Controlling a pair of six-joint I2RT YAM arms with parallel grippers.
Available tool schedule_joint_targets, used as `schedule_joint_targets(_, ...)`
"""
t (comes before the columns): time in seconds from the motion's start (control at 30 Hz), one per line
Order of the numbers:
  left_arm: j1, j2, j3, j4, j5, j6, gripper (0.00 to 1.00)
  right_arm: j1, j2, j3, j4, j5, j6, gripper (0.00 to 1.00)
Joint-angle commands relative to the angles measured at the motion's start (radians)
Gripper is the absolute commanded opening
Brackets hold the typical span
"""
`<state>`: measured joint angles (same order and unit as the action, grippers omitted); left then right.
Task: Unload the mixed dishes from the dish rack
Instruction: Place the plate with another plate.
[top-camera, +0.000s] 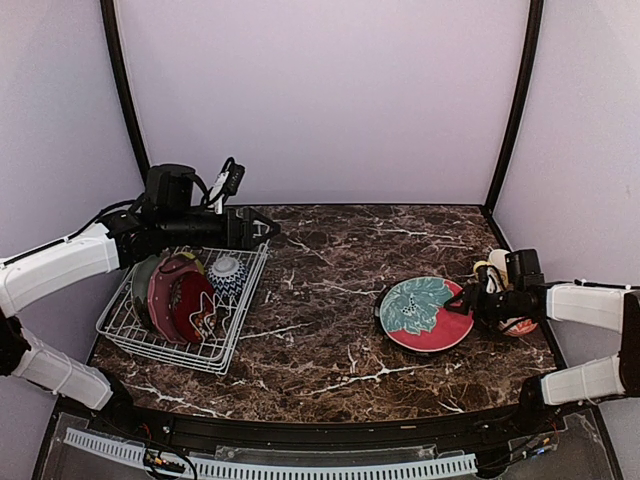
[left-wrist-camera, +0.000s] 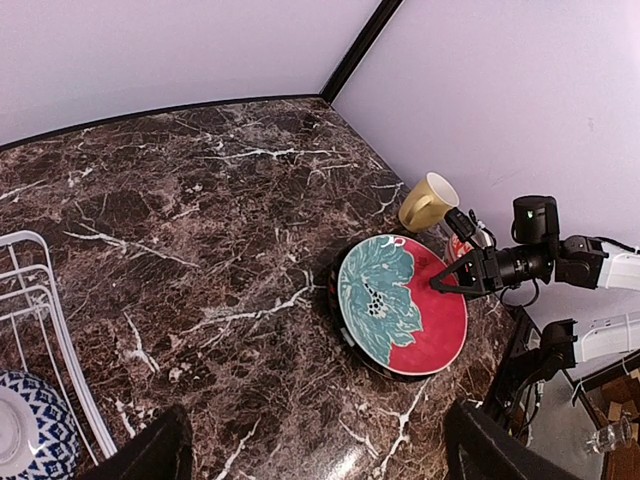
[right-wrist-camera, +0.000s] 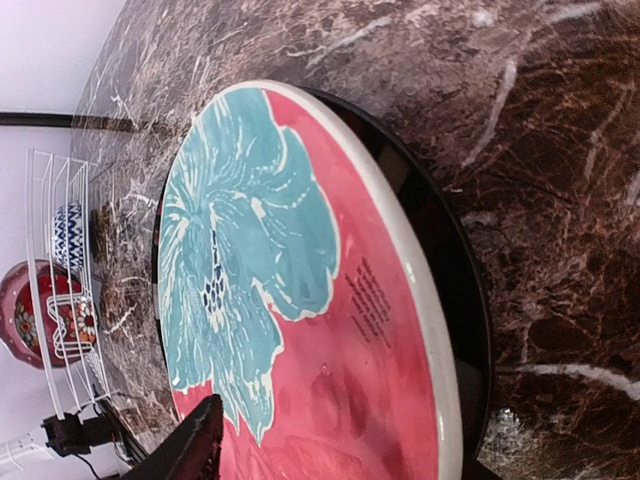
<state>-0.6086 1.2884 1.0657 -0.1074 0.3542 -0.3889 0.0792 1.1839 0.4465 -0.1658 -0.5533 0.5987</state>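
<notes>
Right claw (top-camera: 462, 298) is standing spread, empty, beside the red-teal plate (right-wrist-camera: 300, 300) lying flat on a black one. Left claw (top-camera: 268, 228) is hovering spread above the dish rack (top-camera: 116, 325). Judgement: mid-unloading; the dark red plate (top-camera: 185, 300) inside is awaiting a straight lift off the tines.

Red-teal plate (top-camera: 425, 313) flat near yellow mug (left-wrist-camera: 428, 203), dark red plates (top-camera: 185, 300) and blue-white bowl (top-camera: 227, 275) in white rack (top-camera: 160, 350).

The dish rack (top-camera: 238, 320) sits at the left edge of the tabletop (top-camera: 320, 250), with plates (top-camera: 175, 295) standing in it and a bowl (top-camera: 226, 275) behind them at its far right corner. Well apart on the right, a plate (top-camera: 425, 313) lies flat on a black one, with a mug (top-camera: 488, 270) just behind it.
</notes>
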Motion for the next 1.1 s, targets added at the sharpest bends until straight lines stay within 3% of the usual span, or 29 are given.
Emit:
schedule_joint_targets(0.0, 0.003, -0.006, 0.032, -0.027, -0.003, 0.024, 0.86, -0.001, -0.022, 0.023, 0.001, 0.028, -0.025, 0.66)
schedule_joint_targets(0.13, 0.003, -0.003, 0.046, -0.051, -0.021, 0.039, 0.86, -0.001, -0.037, 0.054, -0.069, 0.067, -0.046, 0.82)
schedule_joint_targets(0.27, 0.003, 0.0, 0.062, -0.081, -0.038, 0.054, 0.86, 0.0, -0.047, 0.062, -0.094, 0.079, -0.049, 0.9)
schedule_joint_targets(0.47, 0.003, -0.005, 0.085, -0.16, -0.127, 0.075, 0.86, 0.016, -0.059, 0.09, -0.157, 0.13, -0.064, 0.93)
schedule_joint_targets(0.77, 0.003, -0.027, 0.117, -0.286, -0.274, 0.125, 0.86, 0.129, -0.027, 0.174, -0.276, 0.332, -0.091, 0.94)
schedule_joint_targets(1.07, 0.032, -0.101, 0.164, -0.53, -0.592, 0.166, 0.89, 0.169, -0.018, 0.219, -0.317, 0.436, -0.116, 0.94)
